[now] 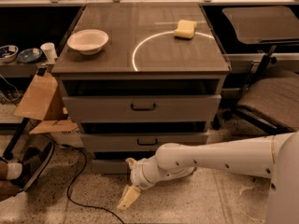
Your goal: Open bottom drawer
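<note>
text: none legible | hand (129,180): low, before bottom drawer (107,166)

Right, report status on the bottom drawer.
Gripper open, low in front of the bottom drawer. Handle hidden behind the arm. Black cable on floor to its left.

A white bowl (88,41) sits on the left of the desk (154,13). A yellow sponge (185,29) lies at the back right, touching a white ring (134,59) marked on the top. Below are the top drawer (103,108) and middle drawer (107,142), each with a black handle. Cardboard (39,97) leans at the left, under a shelf holding a cup (48,51) and two dishes (29,55). A chair (275,97) stands to the right. A black cable (70,181) crosses the speckled floor (210,199) left of the end effector (124,183), which is low by the cabinet's foot.
</note>
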### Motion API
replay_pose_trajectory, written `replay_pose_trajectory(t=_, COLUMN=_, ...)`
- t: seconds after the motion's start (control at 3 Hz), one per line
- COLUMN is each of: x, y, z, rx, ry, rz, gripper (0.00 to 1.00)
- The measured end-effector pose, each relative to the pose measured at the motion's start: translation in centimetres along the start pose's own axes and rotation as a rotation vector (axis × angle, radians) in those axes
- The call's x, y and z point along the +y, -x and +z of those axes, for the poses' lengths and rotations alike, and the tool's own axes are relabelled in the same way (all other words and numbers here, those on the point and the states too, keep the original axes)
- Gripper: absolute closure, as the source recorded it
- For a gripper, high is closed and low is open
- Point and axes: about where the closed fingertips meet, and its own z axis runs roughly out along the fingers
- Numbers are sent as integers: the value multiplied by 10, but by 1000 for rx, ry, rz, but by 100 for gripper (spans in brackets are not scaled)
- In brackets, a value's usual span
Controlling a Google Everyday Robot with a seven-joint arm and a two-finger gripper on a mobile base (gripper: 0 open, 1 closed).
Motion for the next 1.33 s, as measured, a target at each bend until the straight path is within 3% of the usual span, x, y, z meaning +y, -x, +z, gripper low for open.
replay_pose_trajectory(t=0.33, x=4, y=-5, z=1, rx=18, ry=0, rz=24, gripper=0)
replay_pose_trajectory(t=0.67, x=-19, y=-31, z=26, rx=44, ry=-19, rz=100, gripper=0)
replay_pose_trajectory(t=1.33, x=-77, y=-113, z=115, rx=11, ry=-108, rz=387, gripper=0)
